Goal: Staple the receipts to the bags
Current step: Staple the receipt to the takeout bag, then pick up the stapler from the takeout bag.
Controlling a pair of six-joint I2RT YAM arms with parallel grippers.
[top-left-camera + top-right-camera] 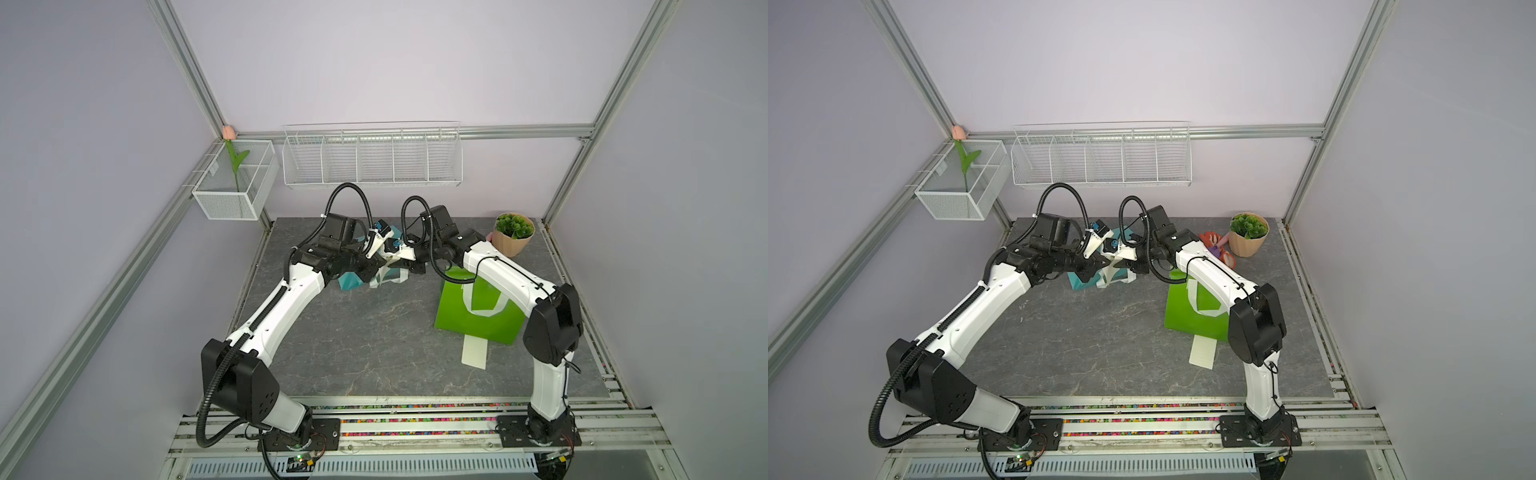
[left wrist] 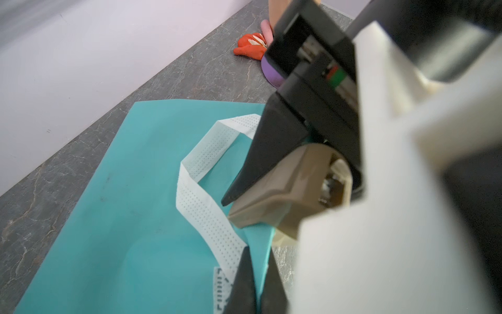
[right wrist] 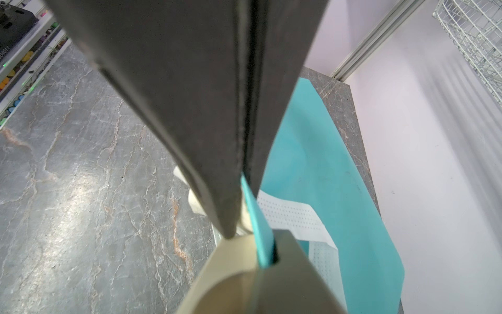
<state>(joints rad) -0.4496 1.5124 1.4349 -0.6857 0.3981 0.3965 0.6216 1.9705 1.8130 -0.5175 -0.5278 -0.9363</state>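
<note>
In both top views the teal bag (image 1: 348, 281) lies near the tabletop's back edge, under both wrists. The green bag (image 1: 478, 316) sits toward the right edge, with a loose receipt (image 1: 473, 353) touching its front side.

In the left wrist view the left gripper (image 2: 256, 292) is pinched together on the teal bag's rim, with a printed strip (image 2: 219, 288) just beside it. The right gripper (image 2: 236, 202) is clamped on the stapler (image 2: 282, 195).

In the right wrist view that rim runs into the stapler's mouth. The bag looks light, thin and floppy, so a hold on the rim close beside the stapler should keep it taut.
</note>
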